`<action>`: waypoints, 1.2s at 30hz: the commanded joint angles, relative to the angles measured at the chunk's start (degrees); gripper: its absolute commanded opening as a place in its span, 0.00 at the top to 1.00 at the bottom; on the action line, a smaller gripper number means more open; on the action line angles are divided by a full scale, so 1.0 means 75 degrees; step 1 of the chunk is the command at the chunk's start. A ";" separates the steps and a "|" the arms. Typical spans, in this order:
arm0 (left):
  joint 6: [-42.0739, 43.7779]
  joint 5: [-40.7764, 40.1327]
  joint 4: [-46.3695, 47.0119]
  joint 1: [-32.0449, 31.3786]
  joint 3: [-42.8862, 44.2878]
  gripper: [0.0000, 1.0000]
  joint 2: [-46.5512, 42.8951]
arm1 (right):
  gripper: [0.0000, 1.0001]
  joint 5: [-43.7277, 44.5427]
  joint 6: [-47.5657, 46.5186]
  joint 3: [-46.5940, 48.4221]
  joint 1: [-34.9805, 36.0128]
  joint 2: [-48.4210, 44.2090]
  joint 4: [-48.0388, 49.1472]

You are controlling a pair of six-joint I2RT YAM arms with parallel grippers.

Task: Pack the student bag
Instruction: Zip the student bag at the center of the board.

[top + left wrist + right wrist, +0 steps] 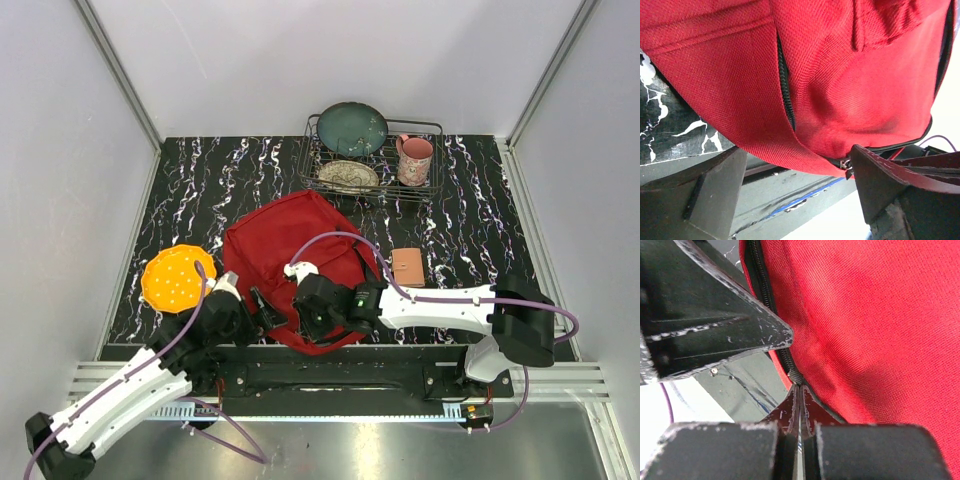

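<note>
Left arm: rises from the near left corner and reaches up and right, forearm low over the near edge of the worktop. The left pincer [800, 194] stands wide open and holds nothing. Its two dark fingers [715, 195] straddle the near hem of the large red fabric backpack [290, 240]. The black zipper slider [845, 163] sits just beside the right-hand finger.

Right arm: extends from its base at the near right, stretched leftward almost flat along the near edge, wrist turned in toward the backpack. The right pincer [799, 390] is fully closed. Its tips meet right at the zipper slider on the bag's near seam. Whether a pull tab is nipped between them cannot be told. The two pincers are close together at the same near edge.

The backpack lies flat on the black marble-patterned worktop [470, 250], left of centre, its near edge at the pincers.

Beside it to the left, touching or nearly so, lies an orange round dotted disc [175, 278]. Just to the right lies a small tan rectangular wallet [408, 266], apart from the bag.

At the far edge stands a dark wire dish rack [437, 128]. It holds a dark green plate [352, 127], a pale patterned plate [348, 176] and a pink mug [414, 160].
</note>
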 commanded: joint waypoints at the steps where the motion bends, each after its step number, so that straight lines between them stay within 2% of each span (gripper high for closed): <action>1: -0.0548 -0.0863 0.0665 -0.0386 0.0019 0.22 0.0554 | 1.00 -0.0023 0.0007 -0.0010 -0.0093 -0.0299 0.0261; 4: -0.0512 -0.0969 0.1216 -0.0398 -0.0040 0.35 0.0812 | 1.00 -0.0199 0.0019 -0.0092 -0.0082 -0.0346 0.0343; 5: -0.0477 -0.1051 0.1275 -0.0398 -0.0028 0.44 0.0871 | 1.00 -0.0223 -0.0016 -0.0150 -0.0082 -0.0357 0.0331; 7: -0.0396 -0.1331 0.1299 -0.0386 0.0065 0.51 0.1000 | 1.00 -0.0444 -0.0016 -0.0220 -0.0093 -0.0427 0.0320; 8: -0.0302 -0.1426 0.1287 -0.0398 0.0100 0.69 0.1035 | 1.00 -0.0503 -0.0028 -0.0302 -0.0082 -0.0463 0.0285; 10: -0.0231 -0.1718 0.1077 -0.0398 0.0240 0.82 0.1106 | 1.00 -0.0714 -0.0074 -0.0396 -0.0082 -0.0521 0.0203; 14: -0.0044 -0.1966 0.0830 -0.0386 0.0312 0.99 0.0989 | 1.00 -0.1101 -0.0168 -0.0642 -0.0082 -0.0568 0.0038; 21: 0.0004 -0.1521 0.1696 -0.0386 -0.0262 1.00 0.0426 | 0.99 -0.0997 0.0066 -0.0783 -0.0094 -0.0359 0.0378; 22: -0.0008 -0.1474 0.1755 -0.0386 -0.0355 1.00 0.0403 | 0.90 -0.0892 0.0124 -0.0760 -0.0082 -0.0323 0.0378; 23: -0.0008 -0.1451 0.1791 -0.0386 -0.0368 1.00 0.0391 | 0.86 -0.0821 0.0159 -0.0737 -0.0093 -0.0276 0.0424; 24: -0.0008 -0.1404 0.1814 -0.0398 -0.0391 1.00 0.0391 | 0.77 -0.0670 0.0183 -0.0713 -0.0082 -0.0206 0.0425; 25: 0.0003 -0.1392 0.1826 -0.0398 -0.0392 1.00 0.0391 | 0.74 -0.0575 0.0218 -0.0690 -0.0082 -0.0182 0.0425; 33: 0.0121 -0.1275 0.1967 -0.0386 -0.0392 1.00 0.0520 | 0.57 -0.0059 0.0300 -0.0631 -0.0082 -0.0065 0.0437; 36: 0.0132 -0.1251 0.2049 -0.0398 -0.0403 1.00 0.0578 | 0.55 -0.0105 0.0347 -0.0596 -0.0082 0.0040 0.0448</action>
